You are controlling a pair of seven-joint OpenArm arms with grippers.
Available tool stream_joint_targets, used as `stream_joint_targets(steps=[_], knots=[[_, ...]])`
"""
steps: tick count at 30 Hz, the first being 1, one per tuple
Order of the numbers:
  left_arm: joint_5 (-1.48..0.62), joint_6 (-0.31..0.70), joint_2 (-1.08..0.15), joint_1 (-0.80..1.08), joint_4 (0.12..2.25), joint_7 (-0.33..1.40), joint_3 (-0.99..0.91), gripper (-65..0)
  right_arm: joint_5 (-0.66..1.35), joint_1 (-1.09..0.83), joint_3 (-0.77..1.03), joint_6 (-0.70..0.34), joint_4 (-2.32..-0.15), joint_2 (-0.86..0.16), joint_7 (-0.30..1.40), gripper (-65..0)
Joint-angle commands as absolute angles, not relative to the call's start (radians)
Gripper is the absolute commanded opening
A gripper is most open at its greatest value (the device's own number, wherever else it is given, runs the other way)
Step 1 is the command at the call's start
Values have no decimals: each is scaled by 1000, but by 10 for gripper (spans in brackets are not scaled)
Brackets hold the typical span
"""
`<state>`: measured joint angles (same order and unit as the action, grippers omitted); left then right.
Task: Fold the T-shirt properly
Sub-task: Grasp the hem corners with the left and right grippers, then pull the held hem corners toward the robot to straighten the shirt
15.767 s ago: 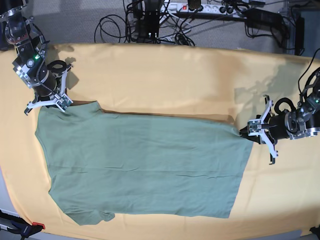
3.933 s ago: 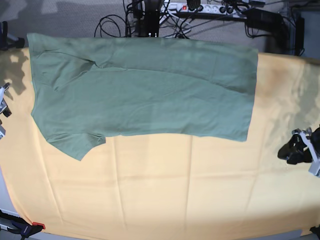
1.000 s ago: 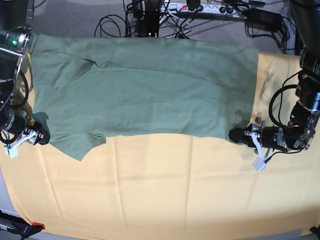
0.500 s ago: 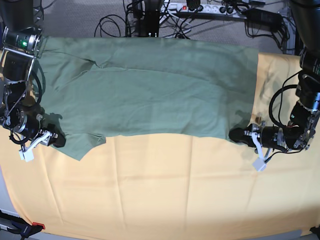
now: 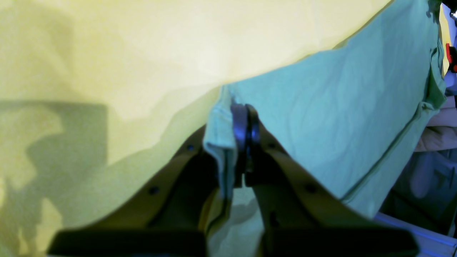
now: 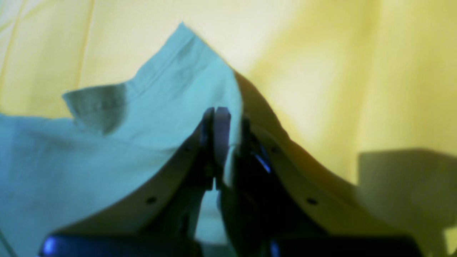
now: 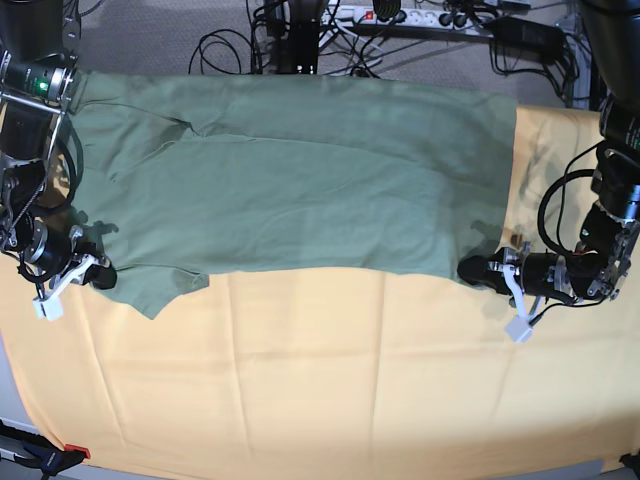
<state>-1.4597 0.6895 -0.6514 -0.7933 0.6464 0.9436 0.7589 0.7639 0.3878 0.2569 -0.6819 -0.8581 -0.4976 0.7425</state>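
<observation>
Your T-shirt [image 7: 290,180] lies spread across the upper half of the base frame on the yellow-orange cloth [image 7: 330,380]. Your left gripper [image 7: 478,271] pinches its hem corner at right; your right gripper [image 7: 100,275] pinches the sleeve edge at left.

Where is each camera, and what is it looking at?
Base: up high, looking down at the shirt on the yellow cloth; both arms show.
Left wrist: on the left gripper, facing its pinched shirt corner.
Right wrist: on the right gripper, facing the sleeve.
All share shirt and cloth.
</observation>
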Motion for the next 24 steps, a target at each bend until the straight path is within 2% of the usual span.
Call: stream_joint_targets(steps=[1,8,13,17,21,24], knots=[[-1484,698,-665,-833,654,934,751,-650,768,417,261,-686,-872,-521,703,-650],[-1484,698,-665,-857,654,928,702,-650,725,469,261,-669,-872,-515,719,-650],[-1413,698,-664,-857,654,812,630,-650,681,511,222,-669,-872,-515,706,-650],[-1311,698,-647,-857,654,715,626,-650,560,516,111,-660,-872,-515,602,-650],[-1156,698,-617,-857,654,596,626,-650,461,525,-2,-597,-872,-515,481,-650],[-1092,698,-600,-857,654,529,626,-650,405,555,-54,-552,-872,-513,463,-650]])
